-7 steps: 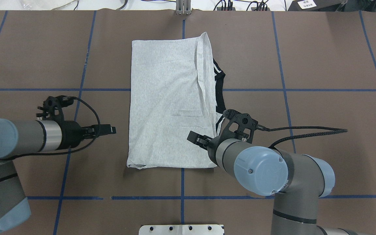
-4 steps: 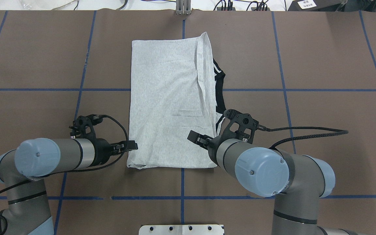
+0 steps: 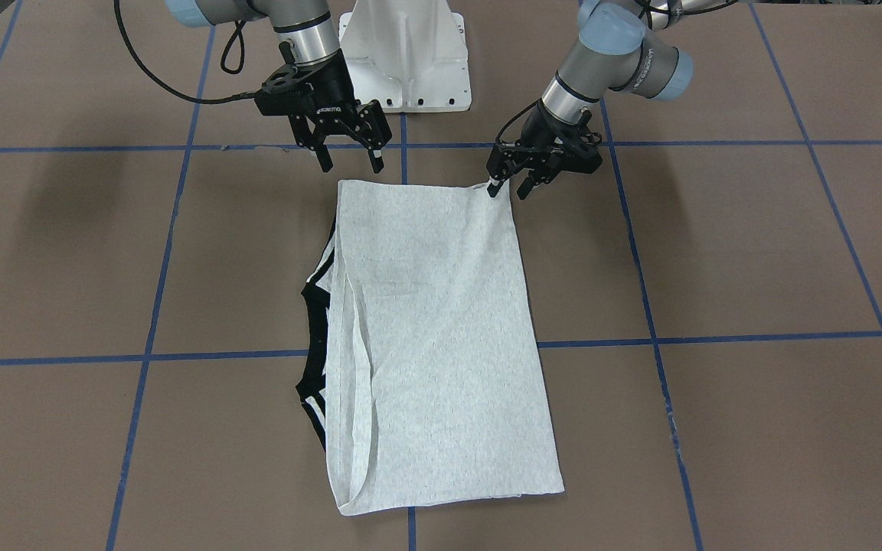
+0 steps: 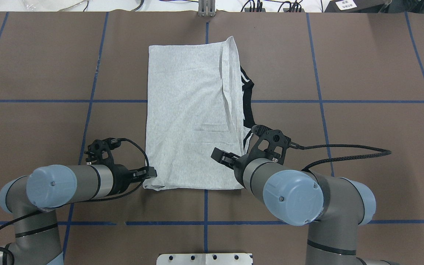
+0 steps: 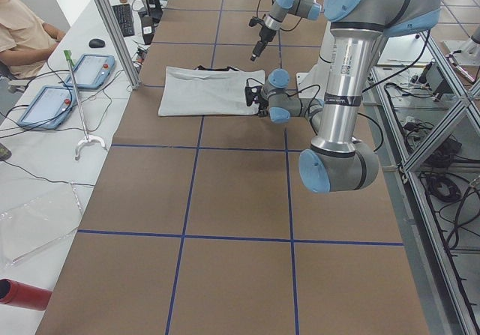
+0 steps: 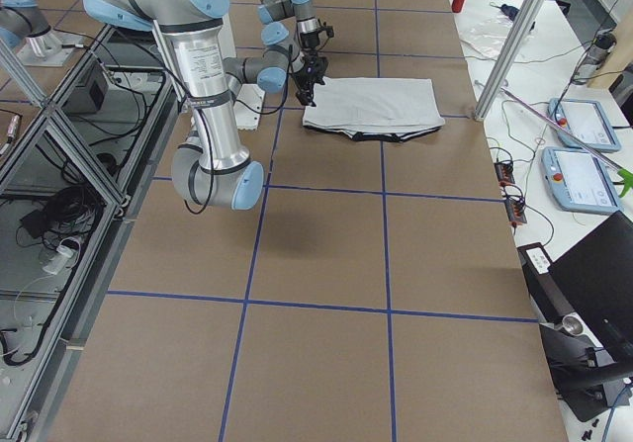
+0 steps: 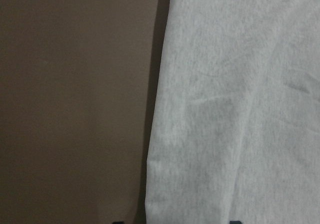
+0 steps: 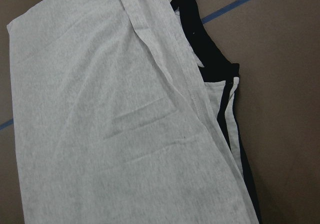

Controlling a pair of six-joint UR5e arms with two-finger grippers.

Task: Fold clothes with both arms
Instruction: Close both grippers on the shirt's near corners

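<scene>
The grey T-shirt (image 4: pixel 190 110) lies folded into a long rectangle at the table's middle (image 3: pixel 433 329). Its black collar trim (image 4: pixel 247 103) pokes out on the right edge (image 8: pixel 215 73). My left gripper (image 4: pixel 150 172) is open and low at the shirt's near-left corner (image 3: pixel 507 188), one finger touching the corner. In the left wrist view the shirt's edge (image 7: pixel 155 134) runs between the two fingertips. Above the near-right corner my right gripper (image 3: pixel 350 158) hangs open and holds nothing (image 4: pixel 221 157).
Blue tape lines (image 4: pixel 90 101) divide the brown table. The white pedestal base (image 3: pixel 406 53) stands in front of the shirt. A metal plate (image 4: pixel 204 258) sits at the near edge. Beside the table's far side are a seated person (image 5: pixel 22 28), teach pendants (image 5: pixel 86 69) and cables.
My left arm has swung in toward the shirt and brought its gripper down to the near-left corner. The right arm and the shirt have not moved.
</scene>
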